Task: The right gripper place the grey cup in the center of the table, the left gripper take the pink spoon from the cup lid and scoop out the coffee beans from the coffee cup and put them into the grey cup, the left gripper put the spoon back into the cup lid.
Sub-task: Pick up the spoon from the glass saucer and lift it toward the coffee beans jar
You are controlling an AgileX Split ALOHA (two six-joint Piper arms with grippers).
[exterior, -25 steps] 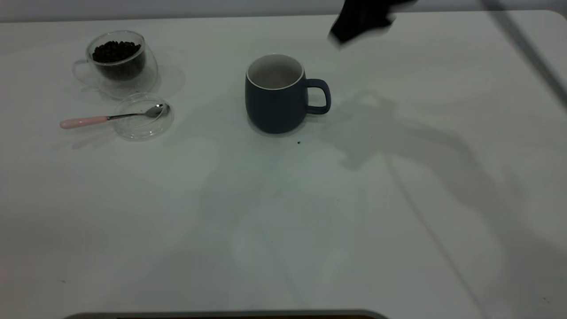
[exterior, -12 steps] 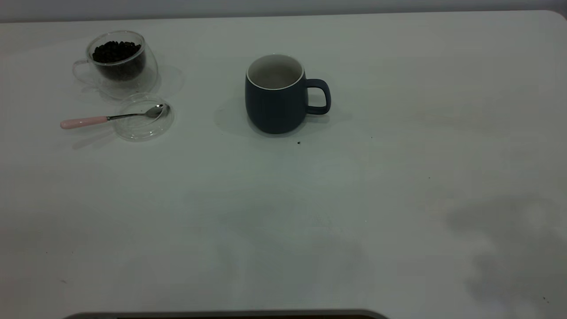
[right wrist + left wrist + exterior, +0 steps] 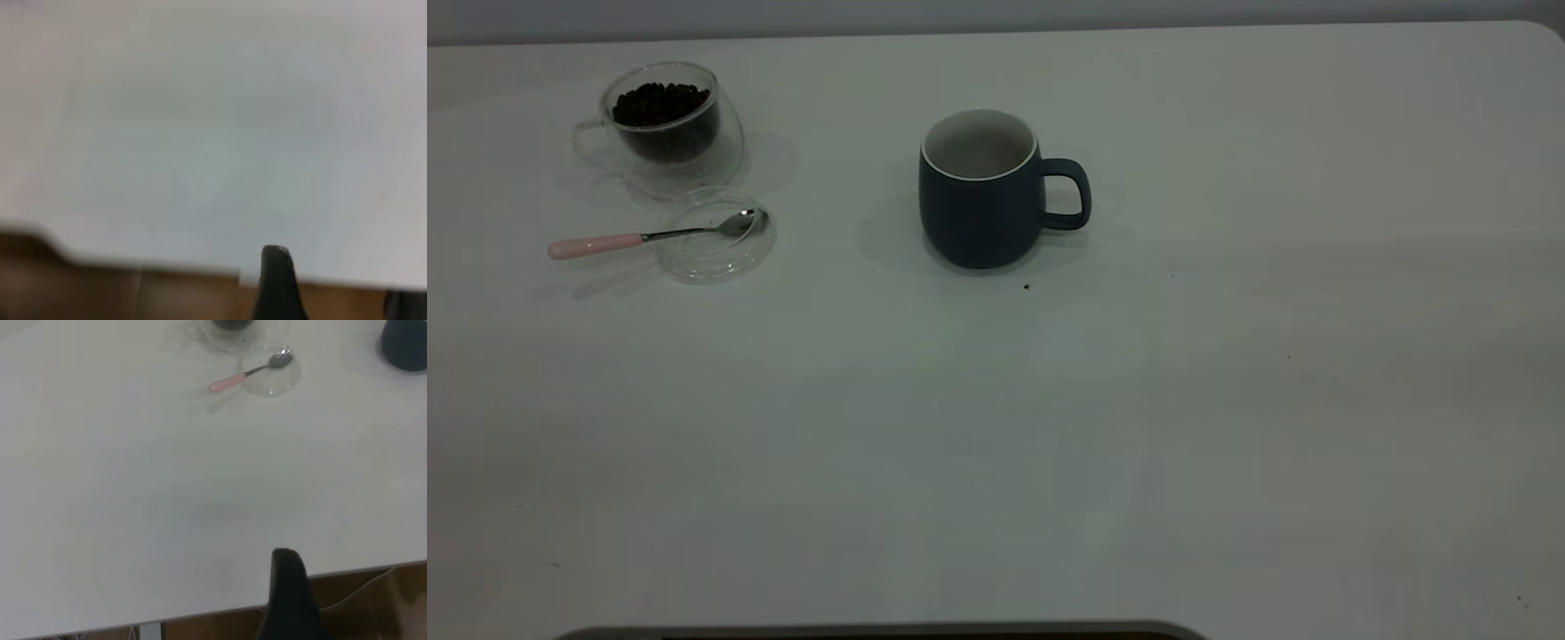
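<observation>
White table [image 3: 1227, 400]: grey cup [image 3: 980, 191] stood upright near centre; coffee cup [image 3: 665, 124] with coffee beans [image 3: 660, 100] placed at far left. Pink spoon [image 3: 640, 236] is laid across cup lid [image 3: 713, 236], just beside the coffee cup. Left gripper [image 3: 288, 600] and right gripper [image 3: 277, 283] are held over table edges, jaws wide open.

**White tabletop: contents**

The table [image 3: 1227, 444] is plain white with a few tiny dark specks. The grey cup [image 3: 983, 191] stands upright near the centre. The coffee cup [image 3: 665, 124] stands at far left, the cup lid [image 3: 713, 253] just beside it.
</observation>
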